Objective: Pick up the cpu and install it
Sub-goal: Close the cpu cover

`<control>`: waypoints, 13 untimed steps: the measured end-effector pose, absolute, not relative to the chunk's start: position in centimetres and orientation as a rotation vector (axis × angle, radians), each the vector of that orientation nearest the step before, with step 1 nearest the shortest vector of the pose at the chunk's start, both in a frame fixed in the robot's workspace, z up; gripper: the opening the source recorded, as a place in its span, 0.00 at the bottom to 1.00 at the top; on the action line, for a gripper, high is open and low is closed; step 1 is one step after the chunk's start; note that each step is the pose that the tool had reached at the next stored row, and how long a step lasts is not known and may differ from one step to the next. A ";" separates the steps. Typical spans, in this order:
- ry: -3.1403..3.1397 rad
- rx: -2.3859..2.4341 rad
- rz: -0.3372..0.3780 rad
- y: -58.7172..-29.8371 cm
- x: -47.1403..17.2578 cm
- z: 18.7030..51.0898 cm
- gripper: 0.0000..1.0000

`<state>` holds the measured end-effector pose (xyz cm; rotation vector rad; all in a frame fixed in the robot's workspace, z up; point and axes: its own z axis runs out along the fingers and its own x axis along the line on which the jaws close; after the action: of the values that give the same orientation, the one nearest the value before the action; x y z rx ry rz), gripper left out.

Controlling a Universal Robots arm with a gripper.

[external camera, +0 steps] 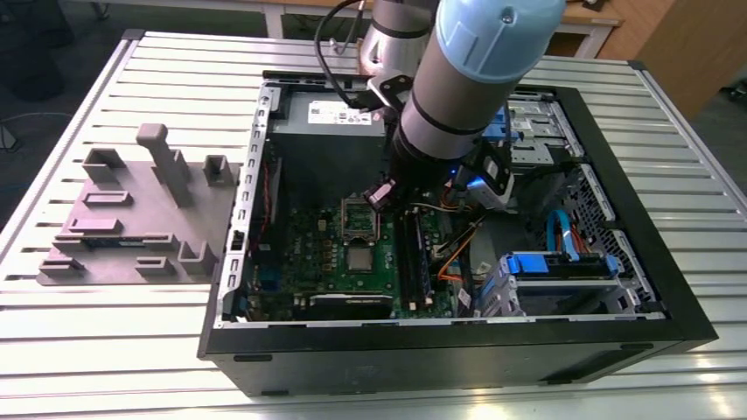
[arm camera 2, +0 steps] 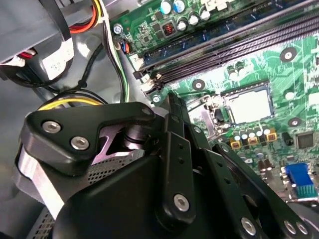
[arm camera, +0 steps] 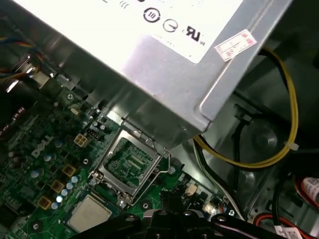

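Hanging inside the open computer case (external camera: pixel 653 297), the arm's gripper (external camera: pixel 380 194) sits over the green motherboard (external camera: pixel 315 254) (finger state: cannot tell). The cpu (external camera: pixel 359 258) lies flat on the motherboard, just beside the open socket frame (external camera: pixel 357 221).

Bright light shines on the big grey metal box (arm camera: pixel 164 64), which has a white label. Inside the case (external camera: pixel 607 346) is dim.
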<state>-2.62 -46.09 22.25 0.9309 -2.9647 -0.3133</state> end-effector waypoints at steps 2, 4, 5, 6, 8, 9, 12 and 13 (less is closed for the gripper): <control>-2.963 0.935 -0.313 -45.8 -2.5 22.2 0.11; -2.963 0.935 -0.313 -45.4 -2.5 22.0 0.11; -2.963 0.936 -0.314 -45.2 -2.5 22.0 0.11; -2.963 0.936 -0.316 -45.1 -2.5 21.9 0.11; -2.964 0.938 -0.321 -44.9 -2.5 21.7 0.11; -2.964 0.940 -0.328 -44.8 -2.5 21.5 0.11; -2.959 0.960 -0.341 -44.7 -2.6 21.0 0.11; -2.956 0.969 -0.343 -44.7 -2.6 20.9 0.11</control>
<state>-2.59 -44.65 20.89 0.9685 -2.9559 -0.3432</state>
